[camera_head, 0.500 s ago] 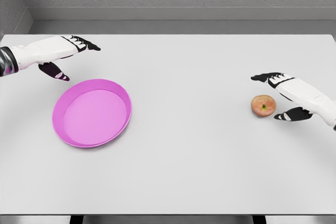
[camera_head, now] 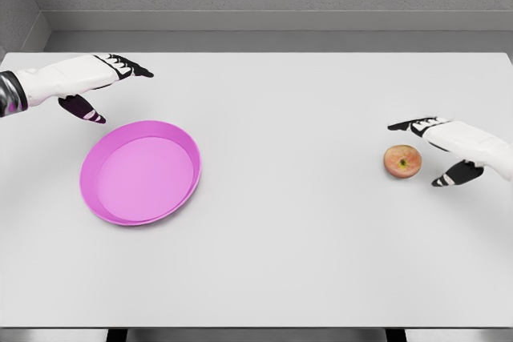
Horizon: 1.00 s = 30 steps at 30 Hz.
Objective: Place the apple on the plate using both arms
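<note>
2 robot hands hung released, grasping nothing. Using the apple [camera_head: 402, 161] as landmark: the right robot hand [camera_head: 446, 150] flanked it just beside, apparently poised to grasp; the pink plate [camera_head: 189, 143] and left robot hand [camera_head: 90, 84] waited well apart across the tabletop [camera_head: 288, 222].

white arms, seemingly black-tipped fingers [camera_head: 143, 73]
</note>
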### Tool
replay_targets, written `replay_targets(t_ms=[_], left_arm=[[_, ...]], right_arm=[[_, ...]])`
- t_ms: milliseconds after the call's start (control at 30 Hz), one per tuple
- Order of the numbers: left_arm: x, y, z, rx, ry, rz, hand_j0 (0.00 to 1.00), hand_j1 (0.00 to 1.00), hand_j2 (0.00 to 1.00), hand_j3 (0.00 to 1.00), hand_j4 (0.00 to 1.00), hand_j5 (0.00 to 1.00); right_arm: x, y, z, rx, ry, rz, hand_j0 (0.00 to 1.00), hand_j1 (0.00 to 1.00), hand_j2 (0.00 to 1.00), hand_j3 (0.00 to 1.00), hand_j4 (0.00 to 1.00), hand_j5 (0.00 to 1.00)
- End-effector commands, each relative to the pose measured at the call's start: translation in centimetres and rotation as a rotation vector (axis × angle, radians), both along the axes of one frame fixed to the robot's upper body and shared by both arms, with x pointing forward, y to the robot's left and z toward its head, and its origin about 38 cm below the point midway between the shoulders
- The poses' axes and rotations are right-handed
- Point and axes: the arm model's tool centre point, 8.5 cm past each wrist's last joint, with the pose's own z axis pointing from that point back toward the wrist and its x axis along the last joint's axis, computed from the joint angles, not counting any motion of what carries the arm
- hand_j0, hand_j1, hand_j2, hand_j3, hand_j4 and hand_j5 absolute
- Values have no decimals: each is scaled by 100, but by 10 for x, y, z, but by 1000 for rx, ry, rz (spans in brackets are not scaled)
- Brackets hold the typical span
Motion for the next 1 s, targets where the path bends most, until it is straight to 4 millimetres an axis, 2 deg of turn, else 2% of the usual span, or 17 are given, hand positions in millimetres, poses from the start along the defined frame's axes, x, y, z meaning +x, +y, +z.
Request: replay_targets(t_ms=[0,200,333,433,767,800,933,967], left_arm=[[0,0,1,-6,-1,2,100,100,100,100,100,100],[0,0,1,-6,0,3,100,100,100,100,100,100],[0,1,1,-7,-1,5,100,100,100,100,100,100],[1,2,0,-6,1,8,100,100,100,100,100,100],[2,3,1,-7,1,14,100,100,100,100,100,100],[2,3,1,-7,1,14,100,100,100,100,100,100],[2,4,1,-9,1,17,100,100,100,100,100,100],[1,4,0,-9,2,15,100,100,100,100,100,100]], right_arm=[[-4,2,-7,-22,53,17,100,100,100,100,100,100],[9,-1,1,-84,129,-32,100,100,100,100,100,100],[16,7,-5,-85,144,-22,100,100,100,100,100,100],[28,23,-13,-89,169,-26,100,100,100,100,100,100],[27,25,-19,-90,184,-23,100,100,100,100,100,100],[27,25,-19,-90,184,-23,98,98,98,98,98,98],[26,27,-23,-94,193,-18,78,78,78,78,78,78],[26,27,-23,-93,193,-15,60,60,60,60,60,60]])
